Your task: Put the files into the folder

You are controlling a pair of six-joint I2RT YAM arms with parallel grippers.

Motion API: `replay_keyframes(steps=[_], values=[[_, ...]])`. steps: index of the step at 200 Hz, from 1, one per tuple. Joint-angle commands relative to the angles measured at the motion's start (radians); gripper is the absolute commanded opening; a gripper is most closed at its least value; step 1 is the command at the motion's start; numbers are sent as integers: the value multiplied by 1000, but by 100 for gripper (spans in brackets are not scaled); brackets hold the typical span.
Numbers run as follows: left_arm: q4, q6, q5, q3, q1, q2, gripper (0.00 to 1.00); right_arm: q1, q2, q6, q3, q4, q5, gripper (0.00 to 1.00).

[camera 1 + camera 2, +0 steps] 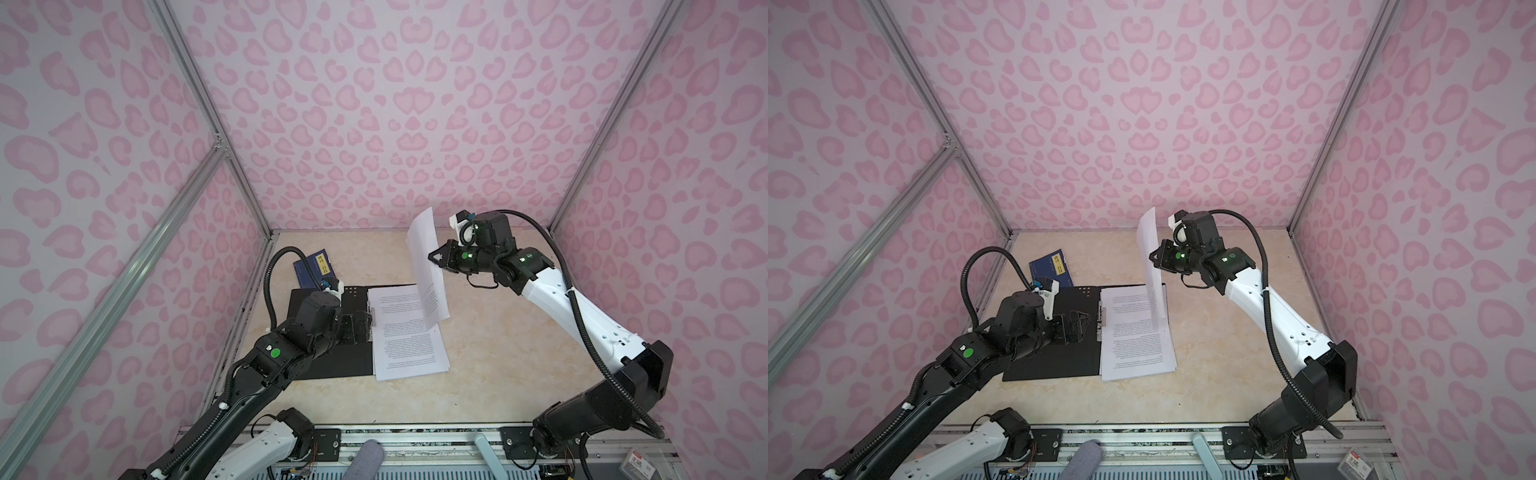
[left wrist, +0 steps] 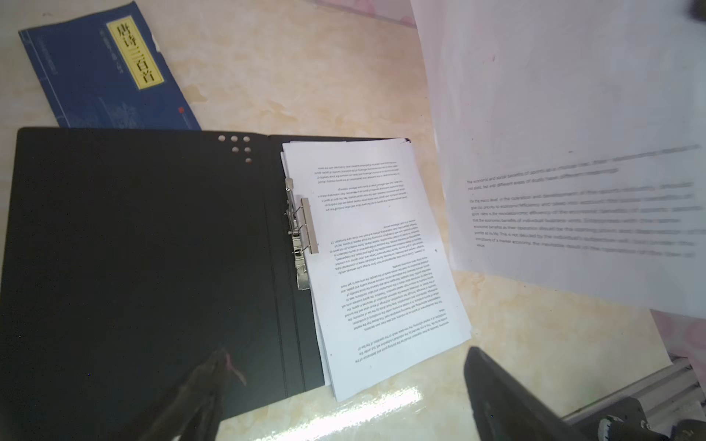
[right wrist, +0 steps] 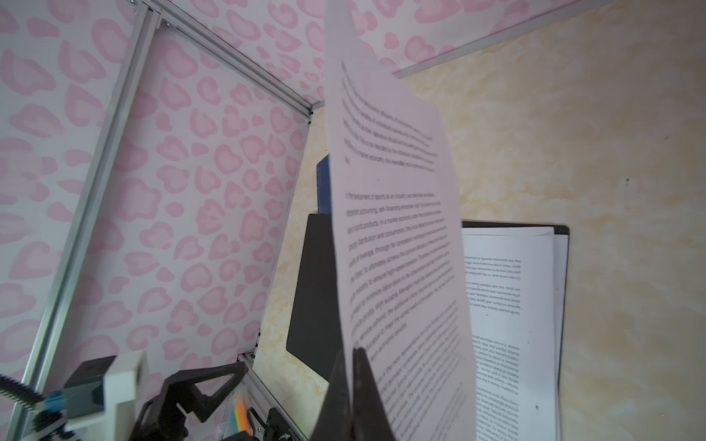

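The folder lies open on the table with its black inside up. Its metal clip sits along the spine. A stack of the files, white printed sheets, rests on the folder's right half beside the clip. My left gripper hovers open over the folder near the clip, with nothing between its fingers. My right gripper is shut on one edge of a single printed sheet. That sheet hangs nearly upright above the stack's far right corner.
A small blue booklet with a yellow label lies just behind the folder's far left corner. Pink patterned walls with aluminium posts close in the table on three sides. A metal rail runs along the front edge.
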Motion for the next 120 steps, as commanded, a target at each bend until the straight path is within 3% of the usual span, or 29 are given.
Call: replay_keyframes(steps=[1, 39, 84, 120], values=[[-2, -22, -8, -16, 15, 20, 98, -18, 1, 20, -56, 34, -30, 0], [16, -5, 15, -4, 25, 71, 98, -73, 20, -87, -250, 100, 22, 0], [24, -8, 35, -24, 30, 88, 98, -75, 155, -143, -490, 422, 24, 0], [22, -17, 55, -64, 32, 95, 97, -42, 222, -171, -538, 525, 10, 0]])
